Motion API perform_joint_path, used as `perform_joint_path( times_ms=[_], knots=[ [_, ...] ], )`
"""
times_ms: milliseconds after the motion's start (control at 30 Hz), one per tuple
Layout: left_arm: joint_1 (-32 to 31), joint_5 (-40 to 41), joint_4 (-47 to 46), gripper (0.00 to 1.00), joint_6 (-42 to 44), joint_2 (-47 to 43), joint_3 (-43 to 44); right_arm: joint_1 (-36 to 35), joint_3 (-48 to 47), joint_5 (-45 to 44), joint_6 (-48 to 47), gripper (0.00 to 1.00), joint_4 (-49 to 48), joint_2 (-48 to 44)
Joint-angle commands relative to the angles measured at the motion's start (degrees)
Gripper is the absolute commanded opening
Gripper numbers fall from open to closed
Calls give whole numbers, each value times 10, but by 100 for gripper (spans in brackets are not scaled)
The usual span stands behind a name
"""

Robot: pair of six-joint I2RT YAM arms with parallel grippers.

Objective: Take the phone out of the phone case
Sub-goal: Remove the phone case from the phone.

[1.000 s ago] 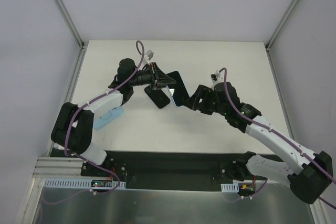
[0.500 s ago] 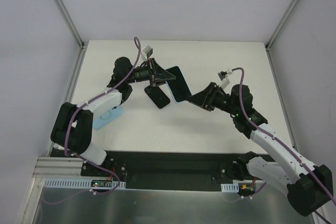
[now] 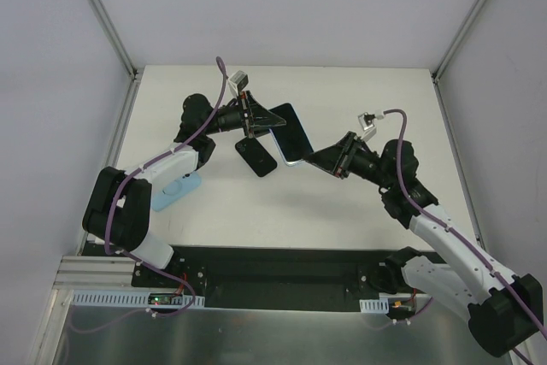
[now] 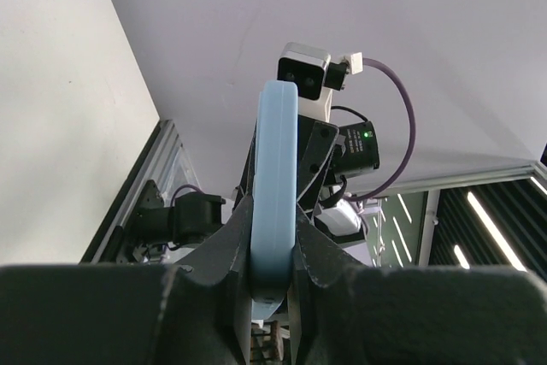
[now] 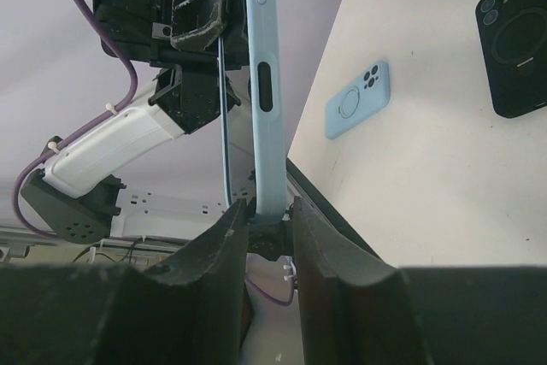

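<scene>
A phone in a light-blue case (image 3: 291, 134) hangs in the air above the table's middle, held at its left end. My left gripper (image 3: 272, 121) is shut on its left end. In the left wrist view the blue edge (image 4: 275, 168) stands clamped between the fingers (image 4: 273, 254). My right gripper (image 3: 314, 158) is closing on the lower right end. In the right wrist view the blue edge (image 5: 261, 83) rises from between the fingers (image 5: 263, 215). A thin dark-edged strip stands slightly apart on its left side; I cannot tell whether it is the phone or the case.
A black phone case (image 3: 256, 157) lies on the white table (image 3: 359, 91) just under the held phone; it also shows in the right wrist view (image 5: 515, 49). A second light-blue case (image 3: 175, 190) lies by the left arm, also in the right wrist view (image 5: 357, 100).
The left gripper has lifted the cased phone up and slightly back. The right arm has moved up, its wrist turning, and is closing on the phone's end.
</scene>
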State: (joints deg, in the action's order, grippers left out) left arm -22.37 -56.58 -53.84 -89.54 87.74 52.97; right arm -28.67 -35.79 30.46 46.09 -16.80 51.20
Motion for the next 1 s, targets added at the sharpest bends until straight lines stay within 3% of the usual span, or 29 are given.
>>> perform_joint_path(
  times_ms=[0, 533, 633, 700, 733, 967],
  knots=[
    [0, -44, -92, 0, -70, -50, 28, 15, 2, -38, -6, 29, 17, 0],
    [7, -51, -97, 0, -65, -48, 21, 36, 0, -15, 69, 31, -74, 23],
    [7, -53, -98, 0, -64, -47, 21, 41, -1, -14, 77, 24, -76, 21],
    [9, -54, -98, 0, -65, -48, 21, 42, -1, -9, 78, 13, -82, 23],
    [10, -54, -98, 0, -65, -48, 22, 43, -2, -8, 82, 1, -83, 27],
    [12, -53, -91, 0, -54, -40, 14, 42, 12, 24, 124, 1, -214, 32]
  ],
)
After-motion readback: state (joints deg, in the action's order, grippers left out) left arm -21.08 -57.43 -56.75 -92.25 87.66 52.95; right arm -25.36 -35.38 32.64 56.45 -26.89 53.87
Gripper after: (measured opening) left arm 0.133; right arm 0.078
